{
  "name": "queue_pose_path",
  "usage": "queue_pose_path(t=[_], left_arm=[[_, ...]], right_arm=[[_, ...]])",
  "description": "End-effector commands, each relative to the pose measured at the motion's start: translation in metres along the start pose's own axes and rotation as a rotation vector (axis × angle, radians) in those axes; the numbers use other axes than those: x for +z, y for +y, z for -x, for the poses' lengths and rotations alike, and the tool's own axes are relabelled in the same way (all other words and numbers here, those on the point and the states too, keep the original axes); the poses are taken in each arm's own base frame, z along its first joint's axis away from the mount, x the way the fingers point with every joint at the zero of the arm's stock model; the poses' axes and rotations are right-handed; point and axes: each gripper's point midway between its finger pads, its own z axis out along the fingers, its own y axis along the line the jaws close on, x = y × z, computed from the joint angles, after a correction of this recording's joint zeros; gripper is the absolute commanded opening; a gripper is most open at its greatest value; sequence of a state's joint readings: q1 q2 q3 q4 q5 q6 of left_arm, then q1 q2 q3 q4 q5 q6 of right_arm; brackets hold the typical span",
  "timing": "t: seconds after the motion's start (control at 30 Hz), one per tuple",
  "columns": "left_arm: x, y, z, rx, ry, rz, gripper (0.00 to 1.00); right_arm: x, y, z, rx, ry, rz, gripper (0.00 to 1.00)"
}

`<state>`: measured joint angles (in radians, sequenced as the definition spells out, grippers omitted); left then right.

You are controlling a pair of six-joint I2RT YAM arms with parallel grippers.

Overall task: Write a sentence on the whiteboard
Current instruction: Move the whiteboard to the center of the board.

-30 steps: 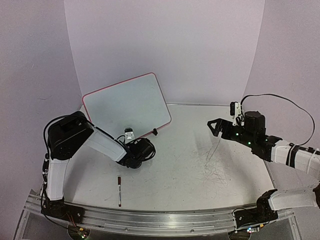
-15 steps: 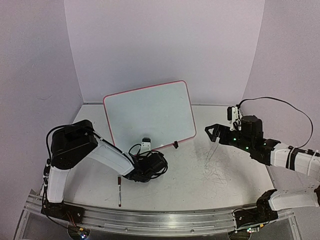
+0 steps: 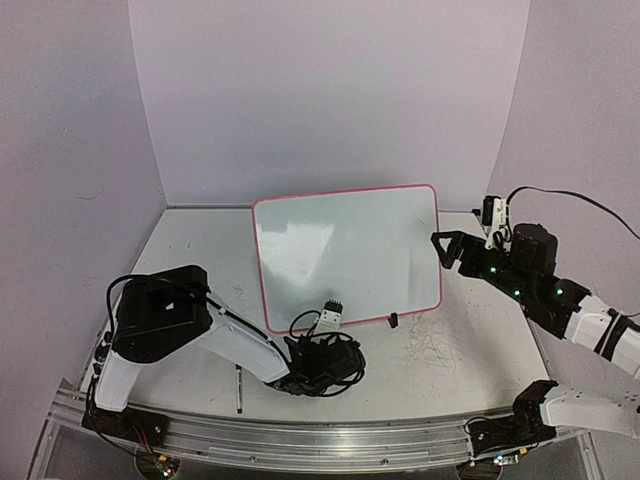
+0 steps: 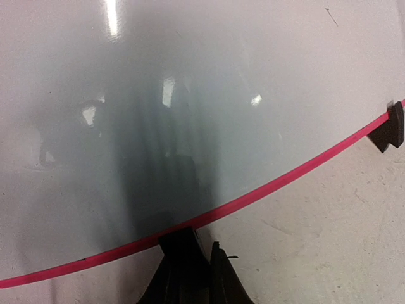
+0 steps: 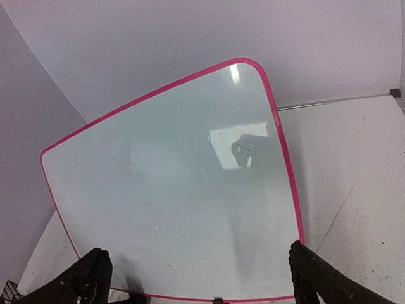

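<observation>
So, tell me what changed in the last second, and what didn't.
The left arm carried the whiteboard rightward toward the middle and turned it squarer to the camera, its jaws staying shut on the bottom edge. The right arm, jaws open throughout, drew back to the right. The marker stayed put.

Lighting: even, soft, from overhead; you get only faint shadows. Glare: bright patches on the whiteboard (image 3: 350, 250), strongest toward its far edge in the left wrist view. Distortion: you see its rim bowed in both wrist views. Focus: adequate.
</observation>
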<state>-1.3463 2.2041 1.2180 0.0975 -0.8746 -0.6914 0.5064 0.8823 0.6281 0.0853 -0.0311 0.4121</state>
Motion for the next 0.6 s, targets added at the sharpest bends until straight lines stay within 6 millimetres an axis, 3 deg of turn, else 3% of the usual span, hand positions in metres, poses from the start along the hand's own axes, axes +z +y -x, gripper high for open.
queue_pose_path(t=[0.0,0.3,0.57], left_arm=[[-0.021,-0.060,-0.005,0.087,0.014,-0.180,0.00],[-0.032,-0.093,-0.015,0.109,0.011,-0.240,0.00],[-0.036,-0.110,-0.017,0.110,-0.002,-0.259,0.00]], right_arm=[[-0.014,0.003,0.013,0.025,-0.051,0.008,0.98],[-0.031,0.004,0.017,0.069,-0.082,0.024,0.98],[-0.026,0.005,0.015,0.065,-0.061,0.026,0.98]])
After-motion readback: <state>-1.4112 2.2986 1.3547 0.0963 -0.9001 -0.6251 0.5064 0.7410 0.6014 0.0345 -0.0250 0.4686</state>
